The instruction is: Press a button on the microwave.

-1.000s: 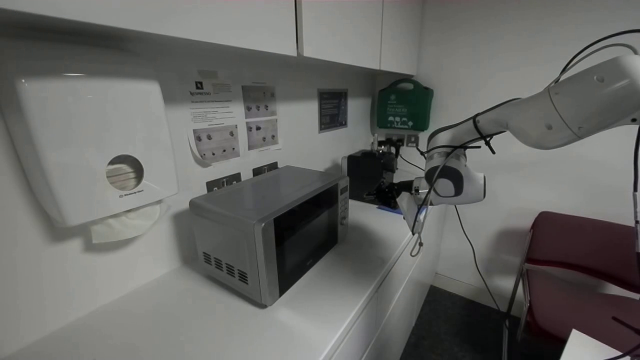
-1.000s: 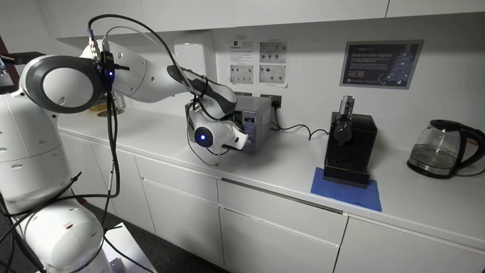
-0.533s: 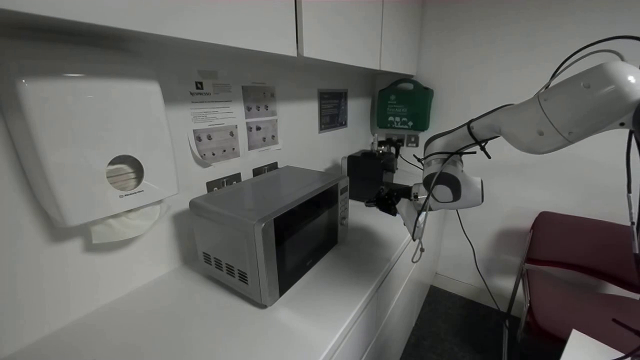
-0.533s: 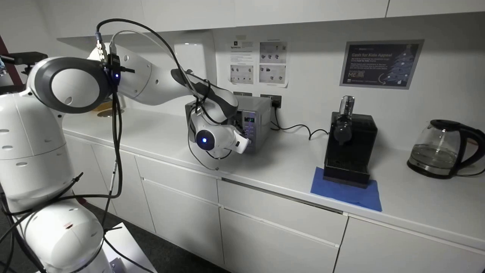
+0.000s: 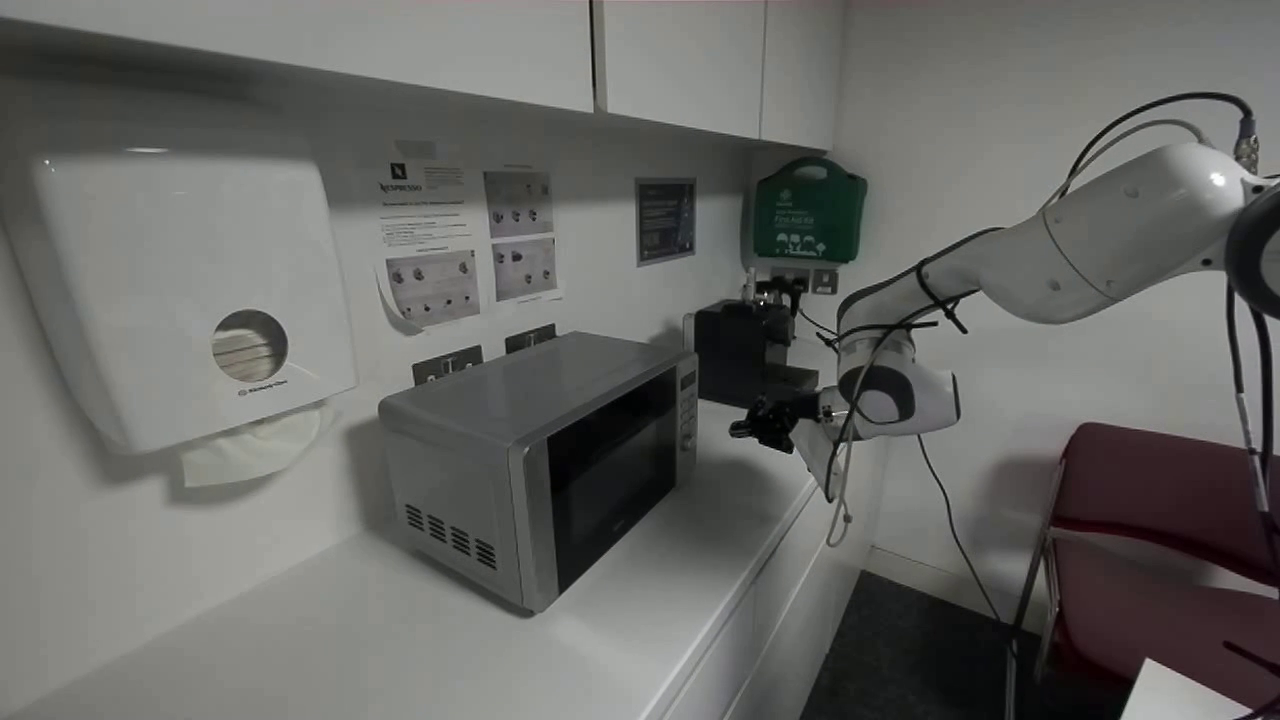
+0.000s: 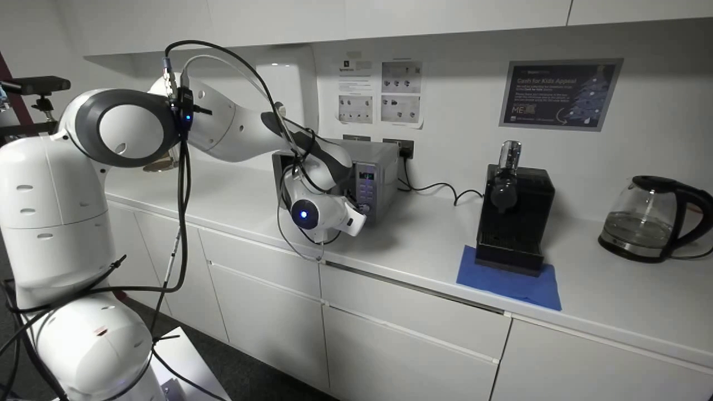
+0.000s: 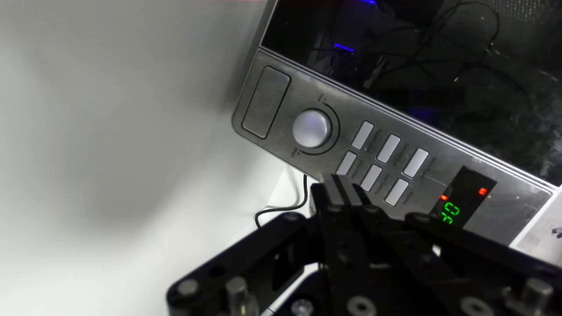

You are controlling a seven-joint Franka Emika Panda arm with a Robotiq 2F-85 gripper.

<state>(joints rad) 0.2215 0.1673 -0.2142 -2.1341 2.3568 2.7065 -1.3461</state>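
Note:
The microwave [image 5: 525,470] is a silver-grey box with a dark window on the counter. It is partly hidden by the arm in an exterior view [image 6: 384,172]. In the wrist view its control panel shows pale buttons [image 7: 371,177], a round knob [image 7: 312,128] and a lit display [image 7: 463,197]. My gripper [image 7: 342,189] is shut with nothing between the fingers. In the wrist view its tips overlap the panel's edge beside the buttons. In an exterior view the gripper [image 5: 742,429] is in front of the panel side, with a visible gap. Elsewhere the wrist hides it.
A black coffee machine [image 6: 515,217] stands on a blue cloth [image 6: 509,284], with a kettle [image 6: 640,223] beyond. A white paper dispenser [image 5: 190,290] hangs on the wall. Wall cabinets [image 5: 690,60] overhang the counter [image 6: 423,250]. A cable loop [image 5: 840,515] hangs from the wrist.
The arm has come down and its forearm has shifted toward the microwave. The gripper is lower than before and still apart from the panel. The microwave has not moved.

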